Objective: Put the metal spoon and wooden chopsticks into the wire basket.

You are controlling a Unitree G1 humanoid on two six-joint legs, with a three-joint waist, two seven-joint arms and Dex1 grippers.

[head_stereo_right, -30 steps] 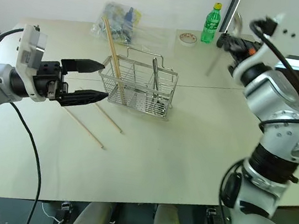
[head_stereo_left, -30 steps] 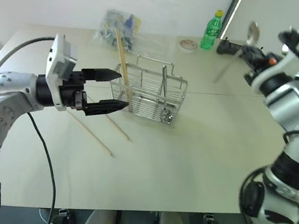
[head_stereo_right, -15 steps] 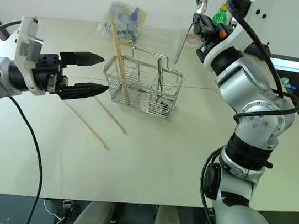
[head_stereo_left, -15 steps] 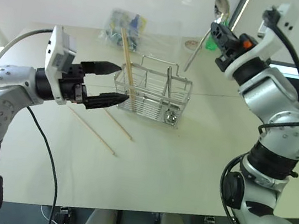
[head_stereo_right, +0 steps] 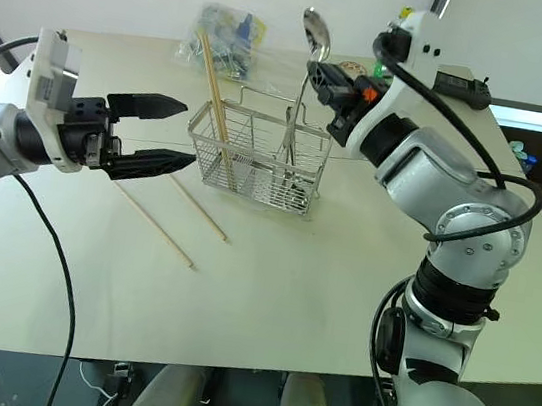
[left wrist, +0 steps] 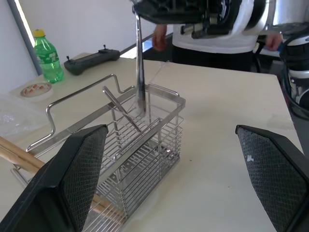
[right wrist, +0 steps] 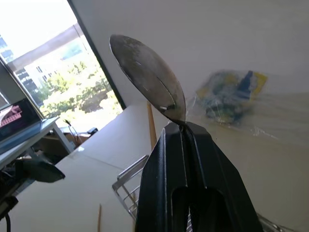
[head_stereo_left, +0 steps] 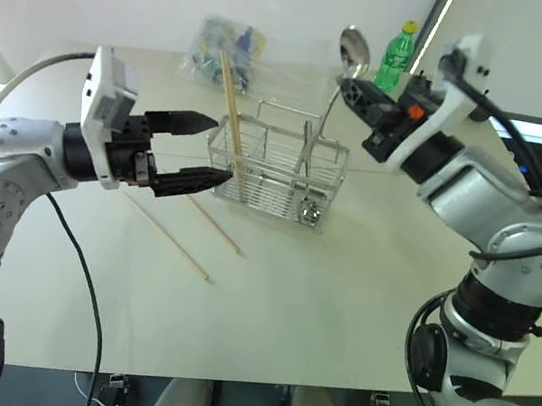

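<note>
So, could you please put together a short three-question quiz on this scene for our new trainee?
1. True or false: the right gripper is shut on the metal spoon, bowl end up.
2. How many wooden chopsticks lie on the table outside the wire basket?
3. Multiple choice: the left gripper is A) shut on a chopstick, B) open and holding nothing beside the basket, C) gripping the basket's handle.

Key:
1. True; the spoon's handle hangs down over the basket.
2. Two; more chopsticks already lean in the basket.
3. B.
</note>
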